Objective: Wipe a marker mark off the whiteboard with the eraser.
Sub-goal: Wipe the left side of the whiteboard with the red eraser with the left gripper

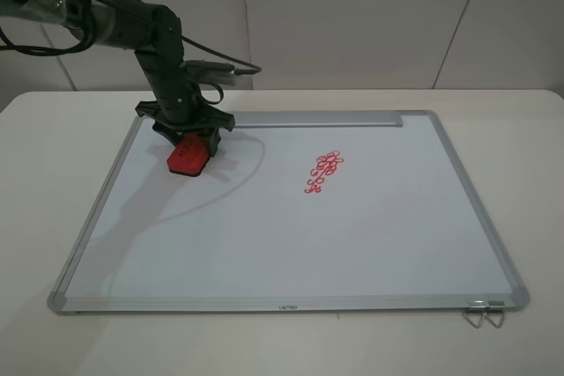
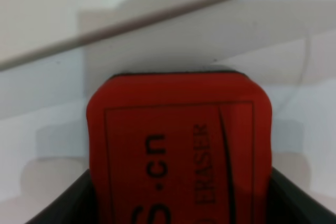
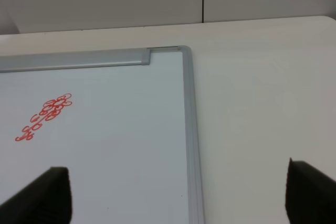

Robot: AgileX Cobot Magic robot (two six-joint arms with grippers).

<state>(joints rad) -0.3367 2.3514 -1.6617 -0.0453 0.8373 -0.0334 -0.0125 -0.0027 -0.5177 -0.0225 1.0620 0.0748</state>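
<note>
The whiteboard (image 1: 291, 235) lies flat on the table, its silver frame (image 3: 188, 129) also showing in the right wrist view. My left gripper (image 1: 189, 149) is shut on the red eraser (image 1: 188, 158), pressing it down on the board's far left area near the tray strip (image 1: 317, 119). Close up, the eraser (image 2: 178, 150) fills the left wrist view, its black lettering facing up between dark fingers (image 2: 63, 208). No apple outline shows in any view. My right gripper (image 3: 181, 192) hovers open over the board's right edge, outside the exterior high view.
A red cluster of tiny loops (image 1: 324, 171) sits at the board's middle, seen too as the cluster (image 3: 47, 114) in the right wrist view. A metal clip (image 1: 483, 313) hangs off the near right corner. White table (image 1: 529, 173) surrounds the board.
</note>
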